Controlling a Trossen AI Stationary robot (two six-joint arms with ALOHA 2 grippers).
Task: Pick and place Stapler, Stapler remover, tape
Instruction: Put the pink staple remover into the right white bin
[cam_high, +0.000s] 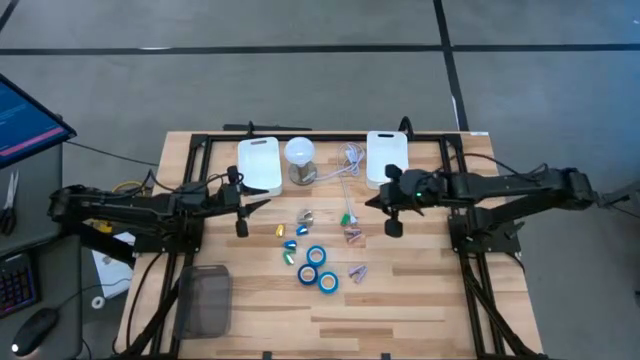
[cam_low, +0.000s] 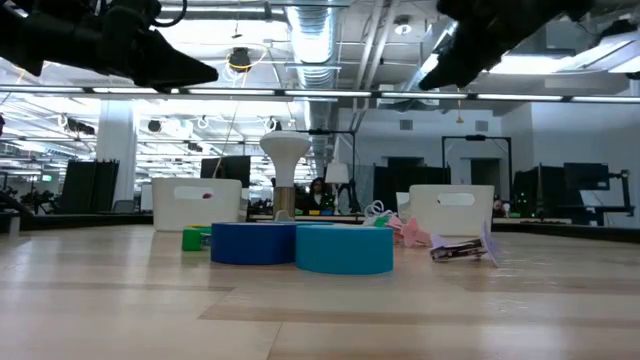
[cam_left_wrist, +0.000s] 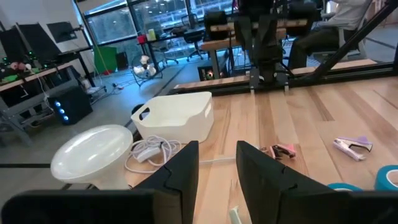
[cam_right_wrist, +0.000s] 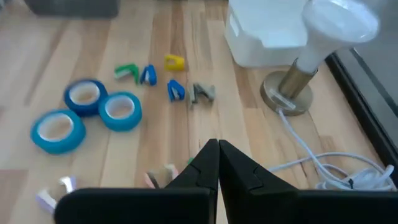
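- Wooden tabletop (cam_high: 400, 300) carries three blue tape rolls (cam_high: 316, 268) clustered at its centre, with small coloured staple removers (cam_high: 290, 240) just beyond them.
- My left gripper (cam_high: 242, 208) hovers left of the clutter, fingers parted narrowly, holding nothing.
- My right gripper (cam_high: 392, 210) hovers on the right, fingers pressed together, empty.
- Two white bins (cam_high: 258, 163) and a lamp (cam_high: 300, 155) stand at the far edge.

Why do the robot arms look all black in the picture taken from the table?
In the low view the bright ceiling lights shine from behind, so both arms show only as dark shapes against them, while the blue tape rolls stay lit and clear. In the high view the light is even and the shadows soft.
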